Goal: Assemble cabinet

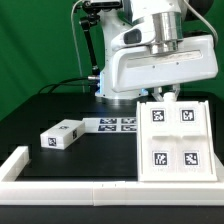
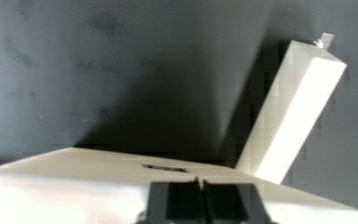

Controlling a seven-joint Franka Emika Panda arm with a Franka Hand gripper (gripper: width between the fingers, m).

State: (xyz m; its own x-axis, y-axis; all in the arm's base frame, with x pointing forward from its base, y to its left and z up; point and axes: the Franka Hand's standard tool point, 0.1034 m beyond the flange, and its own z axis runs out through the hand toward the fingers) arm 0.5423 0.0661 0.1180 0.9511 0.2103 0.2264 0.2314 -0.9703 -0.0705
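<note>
The cabinet point(image 1: 172, 137), a white box with two tagged doors, stands on the black table at the exterior view's right. My gripper point(image 1: 165, 97) hangs at its far top edge. In the wrist view my gripper point(image 2: 199, 192) shows two dark fingers pressed together, with only a hairline between them. The fingertips are against a broad white cabinet surface point(image 2: 87, 168). A long narrow white border rail lies on the table beside it. A small loose white tagged block point(image 1: 62, 133) lies apart at the exterior view's left.
The marker board point(image 1: 118, 124) lies flat on the table between the block and the cabinet. A long low white border rail point(image 1: 60, 187) runs along the front and turns up at the exterior view's left. The arm's base stands behind.
</note>
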